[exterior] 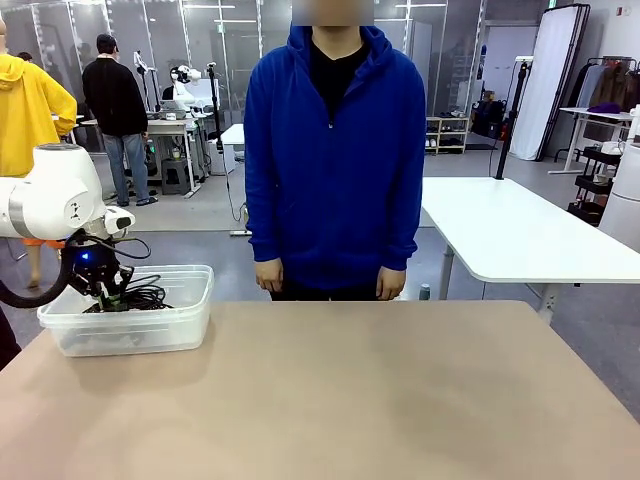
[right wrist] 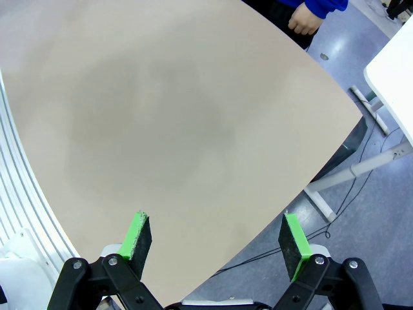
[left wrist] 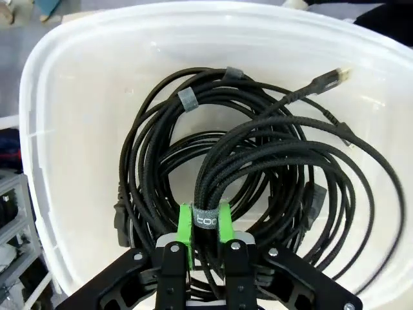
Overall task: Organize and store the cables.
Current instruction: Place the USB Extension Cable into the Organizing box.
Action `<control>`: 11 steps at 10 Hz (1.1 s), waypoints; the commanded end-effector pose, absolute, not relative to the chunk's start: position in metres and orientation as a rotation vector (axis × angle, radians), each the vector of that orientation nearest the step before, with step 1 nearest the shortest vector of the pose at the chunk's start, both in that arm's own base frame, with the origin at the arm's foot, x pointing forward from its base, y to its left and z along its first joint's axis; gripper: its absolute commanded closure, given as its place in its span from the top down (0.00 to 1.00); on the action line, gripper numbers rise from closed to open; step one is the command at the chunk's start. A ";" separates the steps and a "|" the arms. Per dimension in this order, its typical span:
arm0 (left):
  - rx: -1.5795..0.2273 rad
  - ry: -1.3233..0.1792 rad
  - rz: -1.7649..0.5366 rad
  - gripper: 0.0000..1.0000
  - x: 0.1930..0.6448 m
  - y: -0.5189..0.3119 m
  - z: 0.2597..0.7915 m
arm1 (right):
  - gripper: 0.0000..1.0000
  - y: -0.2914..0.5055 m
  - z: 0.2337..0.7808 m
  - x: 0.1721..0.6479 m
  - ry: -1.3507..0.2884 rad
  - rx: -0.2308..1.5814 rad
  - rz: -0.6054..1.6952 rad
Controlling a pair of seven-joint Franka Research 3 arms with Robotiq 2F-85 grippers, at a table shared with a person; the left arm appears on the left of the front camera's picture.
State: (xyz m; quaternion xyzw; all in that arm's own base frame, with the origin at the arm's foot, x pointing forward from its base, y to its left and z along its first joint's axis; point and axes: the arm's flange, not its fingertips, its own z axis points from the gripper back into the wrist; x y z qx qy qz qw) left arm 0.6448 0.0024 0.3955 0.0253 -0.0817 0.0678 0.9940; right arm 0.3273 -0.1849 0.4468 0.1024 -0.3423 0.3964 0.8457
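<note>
We see the left pincer (left wrist: pixel 205 234) down in the tub (exterior: pixel 190 285) at the bench's (exterior: pixel 350 400) far left, pads against a tied cable (left wrist: pixel 258 152); its grip we cannot tell. Coiled cables (exterior: pixel 140 296) lie inside. The right pincer (right wrist: pixel 216 240) hangs released above bare bench.

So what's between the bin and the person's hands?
Front view: only bare table lies between the bin and the person's hands.

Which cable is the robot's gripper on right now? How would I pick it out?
Look in the clear plastic bin at the table's left edge. Among the coiled black cables, it is the braided cable whose grey strap sits between the left gripper's green pads; its neighbours are smooth.
</note>
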 end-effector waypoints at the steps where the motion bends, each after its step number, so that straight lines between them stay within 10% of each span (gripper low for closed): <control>1: 0.047 -0.181 0.160 0.35 0.648 0.003 0.405 | 1.00 -0.183 0.449 0.327 -0.720 0.227 0.817; 11: -0.027 -0.191 0.109 1.00 0.628 0.006 0.438 | 1.00 -0.183 0.449 0.327 -0.720 0.227 0.817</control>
